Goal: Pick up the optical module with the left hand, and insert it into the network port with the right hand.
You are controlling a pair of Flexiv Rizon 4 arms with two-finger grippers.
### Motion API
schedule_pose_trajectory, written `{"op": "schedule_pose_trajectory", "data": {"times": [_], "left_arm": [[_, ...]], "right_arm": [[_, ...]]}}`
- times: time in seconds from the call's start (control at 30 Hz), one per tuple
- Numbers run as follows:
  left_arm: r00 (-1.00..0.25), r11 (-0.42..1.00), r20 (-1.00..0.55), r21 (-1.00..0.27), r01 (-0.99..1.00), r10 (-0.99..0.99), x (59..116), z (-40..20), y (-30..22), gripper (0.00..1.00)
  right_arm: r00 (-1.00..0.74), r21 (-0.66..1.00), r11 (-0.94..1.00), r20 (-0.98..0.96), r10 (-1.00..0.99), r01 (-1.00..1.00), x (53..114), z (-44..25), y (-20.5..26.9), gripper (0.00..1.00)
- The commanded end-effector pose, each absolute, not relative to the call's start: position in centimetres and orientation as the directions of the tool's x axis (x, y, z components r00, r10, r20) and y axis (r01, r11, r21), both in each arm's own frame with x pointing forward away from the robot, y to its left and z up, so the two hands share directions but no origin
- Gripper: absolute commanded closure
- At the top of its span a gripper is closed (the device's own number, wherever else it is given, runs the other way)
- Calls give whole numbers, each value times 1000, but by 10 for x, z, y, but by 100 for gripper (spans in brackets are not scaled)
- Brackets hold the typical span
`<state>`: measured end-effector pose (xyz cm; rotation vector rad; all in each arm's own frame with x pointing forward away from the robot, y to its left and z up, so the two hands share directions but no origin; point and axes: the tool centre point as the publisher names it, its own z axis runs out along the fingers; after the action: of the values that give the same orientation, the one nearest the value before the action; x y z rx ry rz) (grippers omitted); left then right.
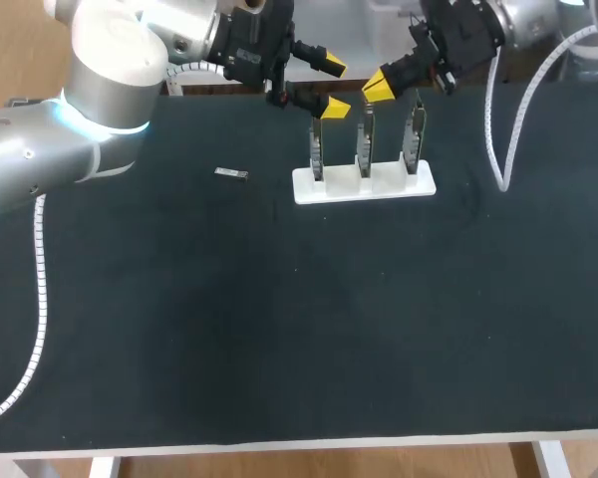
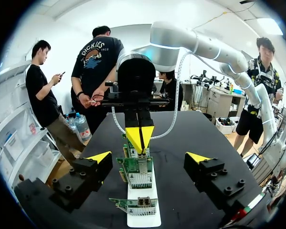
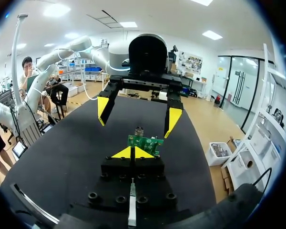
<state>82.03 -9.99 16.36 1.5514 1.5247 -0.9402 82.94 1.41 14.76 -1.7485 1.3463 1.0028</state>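
No text, label or number is legible on the black table [image 1: 279, 329], the green circuit boards [image 2: 139, 172], their white rectangular stand [image 1: 364, 185] or the small silver optical module [image 1: 231, 174]; any markings are too small to read.

The left arm [image 1: 100, 90] comes in from the left with its elbow bent high. Its wrist is turned sideways, so the left gripper [image 1: 334, 88] points across toward the other one, its fingers [image 2: 99, 156] spread wide. The right arm [image 1: 528, 20] enters from the far right corner, and the right gripper [image 1: 379, 87] faces the left one, near it but apart, with its two fingers [image 3: 124, 152] pressed together.
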Motion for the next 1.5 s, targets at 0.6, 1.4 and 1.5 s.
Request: {"op": "schedule_pose_trajectory", "data": {"times": [0.6, 1.4, 1.5], "left_arm": [[20, -10, -893, 17, 1000, 449, 823, 164, -101, 0], [20, -10, -893, 17, 1000, 449, 823, 164, -101, 0], [20, -10, -893, 17, 1000, 449, 823, 164, -101, 0]], "right_arm": [[132, -31, -235, -895, -427, -971, 836, 133, 14, 100], [121, -21, -233, -899, -422, -972, 835, 127, 13, 100], [137, -42, -229, -900, -414, -972, 836, 134, 13, 100]]}}
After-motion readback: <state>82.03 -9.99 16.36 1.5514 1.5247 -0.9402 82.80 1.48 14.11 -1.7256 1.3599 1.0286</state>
